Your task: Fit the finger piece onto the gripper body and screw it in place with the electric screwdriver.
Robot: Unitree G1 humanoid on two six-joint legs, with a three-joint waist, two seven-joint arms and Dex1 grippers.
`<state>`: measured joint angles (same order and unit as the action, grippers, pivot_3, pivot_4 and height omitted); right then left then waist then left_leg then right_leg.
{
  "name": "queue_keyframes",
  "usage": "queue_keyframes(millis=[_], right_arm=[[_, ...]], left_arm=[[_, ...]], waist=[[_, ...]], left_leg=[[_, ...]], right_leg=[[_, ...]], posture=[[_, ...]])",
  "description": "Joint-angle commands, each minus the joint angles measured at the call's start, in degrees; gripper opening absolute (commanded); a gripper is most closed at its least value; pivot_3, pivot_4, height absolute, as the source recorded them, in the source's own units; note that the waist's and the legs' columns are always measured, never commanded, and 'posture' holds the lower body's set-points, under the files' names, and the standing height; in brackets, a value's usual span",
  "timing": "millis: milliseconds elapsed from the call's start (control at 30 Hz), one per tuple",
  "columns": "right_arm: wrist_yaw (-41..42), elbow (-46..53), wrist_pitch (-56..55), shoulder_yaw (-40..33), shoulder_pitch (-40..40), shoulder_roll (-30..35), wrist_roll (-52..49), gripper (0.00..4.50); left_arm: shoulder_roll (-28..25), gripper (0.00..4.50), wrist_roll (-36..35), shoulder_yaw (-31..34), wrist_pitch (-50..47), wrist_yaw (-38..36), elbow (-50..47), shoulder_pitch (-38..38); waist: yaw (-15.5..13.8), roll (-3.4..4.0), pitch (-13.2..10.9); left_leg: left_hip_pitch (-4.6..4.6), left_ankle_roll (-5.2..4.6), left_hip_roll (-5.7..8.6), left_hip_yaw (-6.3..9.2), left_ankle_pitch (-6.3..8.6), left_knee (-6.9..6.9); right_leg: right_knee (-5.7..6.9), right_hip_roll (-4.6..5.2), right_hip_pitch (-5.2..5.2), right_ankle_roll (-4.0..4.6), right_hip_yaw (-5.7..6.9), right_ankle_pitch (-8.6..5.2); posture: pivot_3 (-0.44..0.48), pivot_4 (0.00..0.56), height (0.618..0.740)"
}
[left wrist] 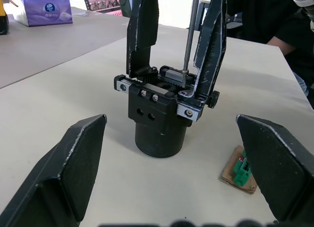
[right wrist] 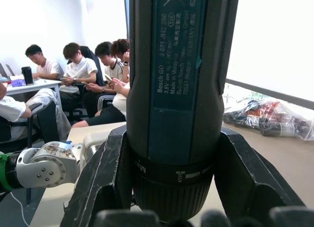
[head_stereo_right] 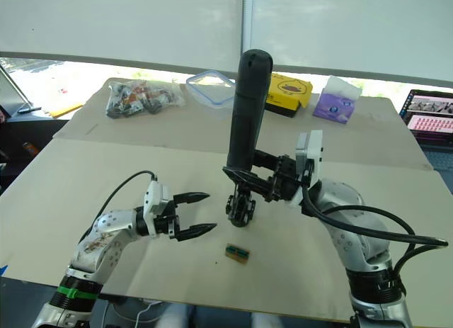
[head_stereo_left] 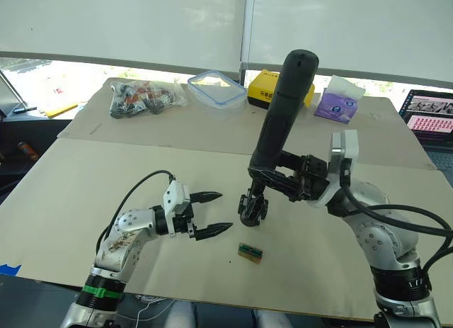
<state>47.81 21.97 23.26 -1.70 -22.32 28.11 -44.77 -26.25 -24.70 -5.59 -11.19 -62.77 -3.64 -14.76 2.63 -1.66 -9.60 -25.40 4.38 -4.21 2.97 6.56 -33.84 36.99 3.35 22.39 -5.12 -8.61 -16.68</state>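
The electric screwdriver (head_stereo_left: 282,108) has a matt black plastic shell and a thin, shiny metal bit. The gripper body (left wrist: 158,116) is matt black plastic with small bright screws. The surface (head_stereo_left: 106,186) looks like smooth, dull cardboard.

Tissue pack (head_stereo_left: 339,101), yellow case (head_stereo_left: 280,88)

Bare desk (head_stereo_left: 106,179) lies open between the left pincer (head_stereo_left: 216,212) and the gripper body (head_stereo_left: 252,210). The upright electric screwdriver (head_stereo_left: 282,108) blocks access from above; a small green block (head_stereo_left: 250,252) sits near its base.
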Motion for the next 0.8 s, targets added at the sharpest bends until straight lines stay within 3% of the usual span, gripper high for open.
queue_keyframes(millis=[33, 800], right_arm=[[0.5, 1.7, -0.7, -1.1, -1.4, -0.1, -0.2, 1.91], [0.5, 0.9, 0.1, -1.7, -1.6, 0.6, 1.3, 1.91]], left_arm=[[-0.3, 4.50, -0.1, 0.1, 1.0, -0.1, -2.3, 0.1], [-0.6, 4.50, 0.2, -0.2, 1.4, -0.6, -2.2, 0.4]], waist=[[0.0, 0.00, 0.0], [0.0, 0.00, 0.0]], left_leg=[[0.00, 0.00, 0.00, 0.00, 0.00, 0.00], [-0.07, 0.00, 0.00, 0.00, 0.00, 0.00]], right_leg=[[0.00, 0.00, 0.00, 0.00, 0.00, 0.00], [-0.01, 0.00, 0.07, 0.01, 0.00, 0.00]], posture=[[0.000, 0.150, 0.740], [0.000, 0.150, 0.740]])
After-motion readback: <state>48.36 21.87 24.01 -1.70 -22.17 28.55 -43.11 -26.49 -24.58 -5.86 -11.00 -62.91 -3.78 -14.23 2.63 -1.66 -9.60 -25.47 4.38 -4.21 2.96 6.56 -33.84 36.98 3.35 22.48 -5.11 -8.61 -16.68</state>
